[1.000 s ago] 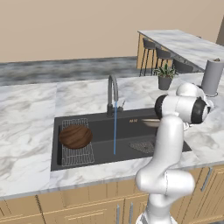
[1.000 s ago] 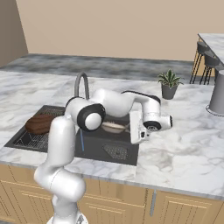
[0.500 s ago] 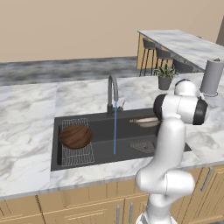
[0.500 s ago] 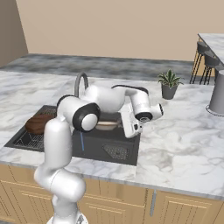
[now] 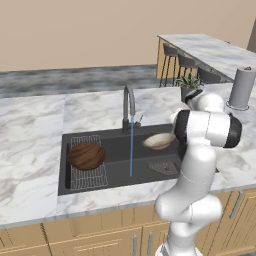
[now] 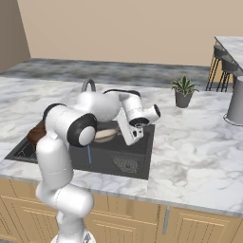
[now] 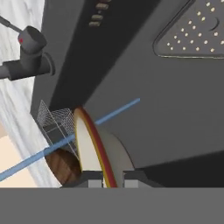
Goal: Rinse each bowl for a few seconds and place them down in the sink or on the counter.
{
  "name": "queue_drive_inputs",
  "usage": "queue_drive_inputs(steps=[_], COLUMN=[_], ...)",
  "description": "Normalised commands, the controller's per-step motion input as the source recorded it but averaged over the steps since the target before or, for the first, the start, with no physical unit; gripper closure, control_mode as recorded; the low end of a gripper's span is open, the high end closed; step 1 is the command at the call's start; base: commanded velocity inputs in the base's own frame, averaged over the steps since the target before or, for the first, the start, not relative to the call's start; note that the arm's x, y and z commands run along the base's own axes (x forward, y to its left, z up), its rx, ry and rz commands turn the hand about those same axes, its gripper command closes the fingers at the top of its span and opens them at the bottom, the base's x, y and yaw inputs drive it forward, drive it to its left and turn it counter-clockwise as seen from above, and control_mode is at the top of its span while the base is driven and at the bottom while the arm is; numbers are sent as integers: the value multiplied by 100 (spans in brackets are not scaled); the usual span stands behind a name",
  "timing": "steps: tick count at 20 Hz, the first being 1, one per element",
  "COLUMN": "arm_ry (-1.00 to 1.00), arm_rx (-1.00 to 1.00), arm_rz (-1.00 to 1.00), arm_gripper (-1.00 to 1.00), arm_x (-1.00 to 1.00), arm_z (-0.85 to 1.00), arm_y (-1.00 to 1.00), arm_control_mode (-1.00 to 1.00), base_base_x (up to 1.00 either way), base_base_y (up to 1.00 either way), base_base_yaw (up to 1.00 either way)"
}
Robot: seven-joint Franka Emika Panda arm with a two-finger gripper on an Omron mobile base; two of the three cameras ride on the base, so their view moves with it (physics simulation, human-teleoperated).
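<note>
My gripper (image 7: 112, 178) is shut on the rim of the smaller tan bowl (image 7: 94, 151), which it holds on edge above the black sink (image 7: 175, 100). Seen from the left, this tan bowl (image 5: 159, 141) hangs just right of the thin blue water stream (image 5: 131, 145) from the grey tap (image 5: 128, 107). In the right base view the gripper (image 6: 120, 135) pinches the tan bowl (image 6: 104, 135) at its right side. The dark brown bowl (image 5: 86, 155) rests on the wire rack (image 5: 90, 176) at the sink's left end. White marble counter (image 5: 35, 125) surrounds the basin.
A mesh drain strainer (image 5: 164, 167) lies on the sink floor at the right. A small potted plant (image 6: 182, 92) and a grey cylinder (image 5: 240, 88) stand on the counter to the right. The raised bar top with stools (image 5: 210, 50) is behind.
The hand has swung left toward the tap, carrying the tan bowl closer to the running water. The brown bowl has stayed on the rack.
</note>
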Motion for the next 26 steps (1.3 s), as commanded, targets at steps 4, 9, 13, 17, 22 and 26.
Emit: queue_drive_inputs(steps=[4,9,13,17,22,26], arm_ry=[-18,-15,-10,-6,-7,-6], arm_rx=[0,1,1,0,0,0], arm_rz=[1,0,0,0,0,-1], arm_gripper=[100,100,100,100,100,100], arm_x=[0,0,9,29,42,47], arm_z=[0,0,-2,-9,-17,-16], arm_y=[40,38,34,26,20,18], arm_control_mode=[-100,-100,-100,-100,-100,-100], base_base_x=[0,0,0,0,0,0], base_base_y=[0,0,0,0,0,0], base_base_yaw=[0,0,0,0,0,0])
